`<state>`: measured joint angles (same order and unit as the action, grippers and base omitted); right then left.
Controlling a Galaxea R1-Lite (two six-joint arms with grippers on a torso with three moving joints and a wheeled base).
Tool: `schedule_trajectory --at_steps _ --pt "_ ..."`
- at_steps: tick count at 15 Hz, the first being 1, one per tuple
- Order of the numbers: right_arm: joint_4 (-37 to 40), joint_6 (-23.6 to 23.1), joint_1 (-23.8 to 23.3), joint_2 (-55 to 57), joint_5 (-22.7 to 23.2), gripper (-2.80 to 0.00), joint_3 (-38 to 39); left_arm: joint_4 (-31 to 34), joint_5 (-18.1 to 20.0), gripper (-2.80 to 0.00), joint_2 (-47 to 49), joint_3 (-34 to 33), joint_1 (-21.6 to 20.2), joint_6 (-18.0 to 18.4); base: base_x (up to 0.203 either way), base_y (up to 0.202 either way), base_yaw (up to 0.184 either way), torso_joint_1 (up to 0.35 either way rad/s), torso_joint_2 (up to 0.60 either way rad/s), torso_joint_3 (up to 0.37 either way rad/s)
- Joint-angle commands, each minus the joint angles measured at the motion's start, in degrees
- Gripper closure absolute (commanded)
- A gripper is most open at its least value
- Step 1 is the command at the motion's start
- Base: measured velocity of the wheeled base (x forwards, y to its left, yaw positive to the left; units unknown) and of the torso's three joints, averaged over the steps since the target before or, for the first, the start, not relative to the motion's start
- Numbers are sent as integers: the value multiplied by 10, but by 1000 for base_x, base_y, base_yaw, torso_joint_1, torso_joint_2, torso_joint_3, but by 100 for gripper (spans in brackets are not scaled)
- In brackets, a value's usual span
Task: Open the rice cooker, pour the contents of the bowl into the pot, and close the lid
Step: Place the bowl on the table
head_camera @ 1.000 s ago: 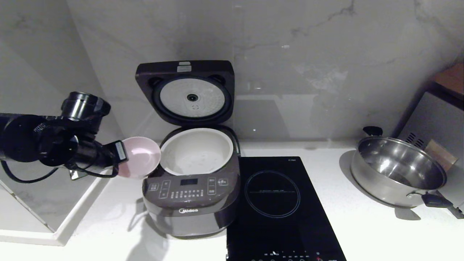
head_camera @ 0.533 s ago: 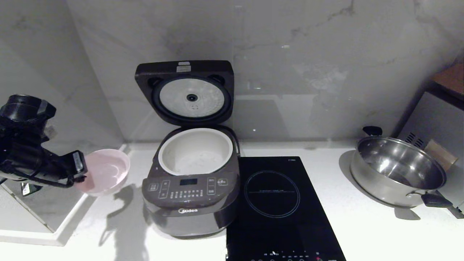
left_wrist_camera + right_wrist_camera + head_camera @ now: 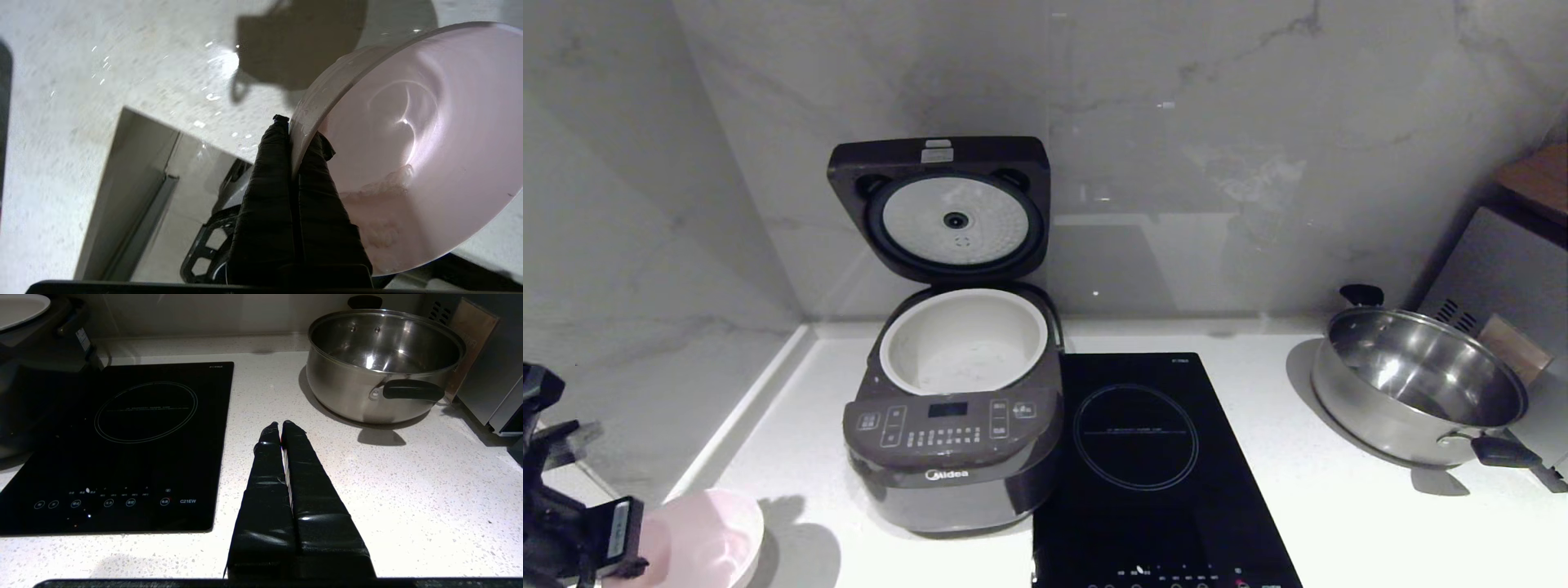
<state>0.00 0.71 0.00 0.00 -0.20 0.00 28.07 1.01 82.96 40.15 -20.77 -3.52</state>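
The rice cooker point(image 3: 952, 441) stands at the back left of the counter with its lid point(image 3: 939, 204) swung up against the wall, white dimpled disc facing me. The cream pot point(image 3: 1021, 327) sits inside, with faint whitish matter point(image 3: 968, 363) on its bottom. My left gripper point(image 3: 633, 543) is at the near left corner, shut on the rim of the pink bowl point(image 3: 707, 543), well clear of the cooker. In the left wrist view the fingers point(image 3: 269, 171) pinch the bowl point(image 3: 408, 134) at its rim; a whitish residue point(image 3: 384, 212) clings inside. My right gripper point(image 3: 280, 425) hovers shut over the counter, holding nothing.
A flat black hob point(image 3: 1143, 457) lies right of the cooker. A steel pan point(image 3: 1417, 384) with black handles stands at the far right, beside a grey appliance point(image 3: 1503, 278). Marble walls close the back and left; a raised ledge point(image 3: 743, 408) runs along the left.
My left gripper has carried the bowl from beside the pot's rim away to the left and down to the near left corner. The cooker and right arm have not moved.
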Motion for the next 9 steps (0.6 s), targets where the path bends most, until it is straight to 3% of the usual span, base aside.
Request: schedule_trajectory --at_steps 1,4,9 --pt "0 0 0 0 0 0 0 1 2 0 -3 -24 -54 12 0 0 0 0 0 0" --pt "0 0 0 0 0 0 0 -24 18 0 31 -37 -152 37 0 0 0 0 0 0" --pt "0 0 0 0 0 0 0 -186 21 0 183 -65 -243 56 0 0 0 0 0 0"
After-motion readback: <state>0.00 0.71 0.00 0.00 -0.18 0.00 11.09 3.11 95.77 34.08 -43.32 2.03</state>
